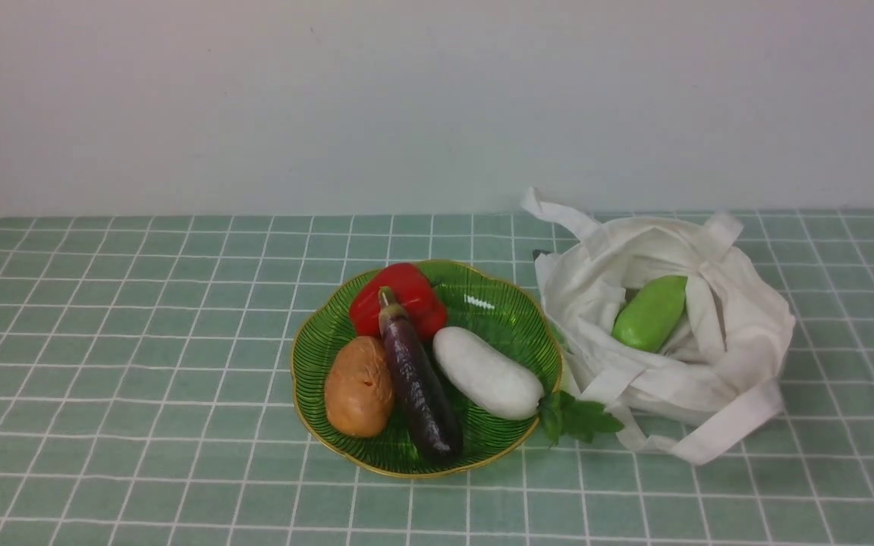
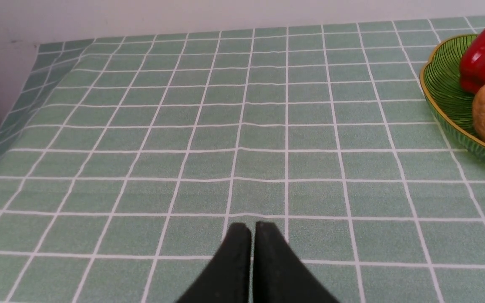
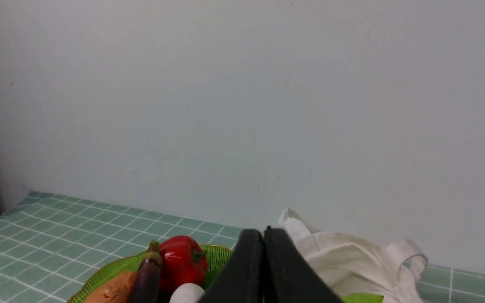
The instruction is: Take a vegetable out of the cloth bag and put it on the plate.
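Observation:
The dark purple eggplant lies in the green plate between a brown potato and a white oblong vegetable; it also shows in the right wrist view. The white cloth bag sits right of the plate, its mouth open, with a light green vegetable inside. Neither gripper shows in the front view. My left gripper is shut and empty over bare tablecloth, left of the plate. My right gripper is shut and empty, raised, nearer me than the plate and the bag.
A red bell pepper, a brown potato and a white vegetable with green leaves share the plate. The green checked tablecloth runs to a pale wall at the back.

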You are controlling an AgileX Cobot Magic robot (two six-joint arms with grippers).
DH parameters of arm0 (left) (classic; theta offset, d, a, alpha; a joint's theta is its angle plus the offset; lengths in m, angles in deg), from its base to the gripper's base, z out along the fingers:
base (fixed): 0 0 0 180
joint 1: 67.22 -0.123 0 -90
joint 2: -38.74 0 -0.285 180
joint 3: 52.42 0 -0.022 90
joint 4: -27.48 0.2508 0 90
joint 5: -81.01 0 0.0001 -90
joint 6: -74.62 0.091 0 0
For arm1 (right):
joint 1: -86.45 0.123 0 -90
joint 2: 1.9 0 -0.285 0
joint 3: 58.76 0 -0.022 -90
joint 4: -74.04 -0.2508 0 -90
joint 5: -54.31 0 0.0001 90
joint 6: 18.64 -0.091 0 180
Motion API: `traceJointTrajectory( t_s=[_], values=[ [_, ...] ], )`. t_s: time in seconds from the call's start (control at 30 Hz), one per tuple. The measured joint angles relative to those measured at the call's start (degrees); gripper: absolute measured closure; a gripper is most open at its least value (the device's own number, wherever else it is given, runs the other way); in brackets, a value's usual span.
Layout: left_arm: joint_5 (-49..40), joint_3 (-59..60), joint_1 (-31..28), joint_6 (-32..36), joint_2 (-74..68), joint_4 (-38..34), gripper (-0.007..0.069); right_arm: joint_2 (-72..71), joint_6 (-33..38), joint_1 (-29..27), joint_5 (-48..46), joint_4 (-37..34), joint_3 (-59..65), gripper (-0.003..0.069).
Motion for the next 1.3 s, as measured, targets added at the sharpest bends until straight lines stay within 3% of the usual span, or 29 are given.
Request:
traceJointTrajectory(
  t_s=[0.63,1.0,1.3],
  values=[
    [0.0,0.0,0.0,0.0,0.0,0.0,0.0632,-1.9,0.4,-1.1,-4.0,1.7,3.2,0.0673],
    [0.0,0.0,0.0,0.0,0.0,0.0,0.0632,-8.9,0.4,-15.6,-7.9,6.8,16.0,0.0673],
    [0.0,0.0,0.0,0.0,0.0,0.0,0.0632,-8.9,0.4,-17.7,-8.4,7.1,16.4,0.0673]
  ],
)
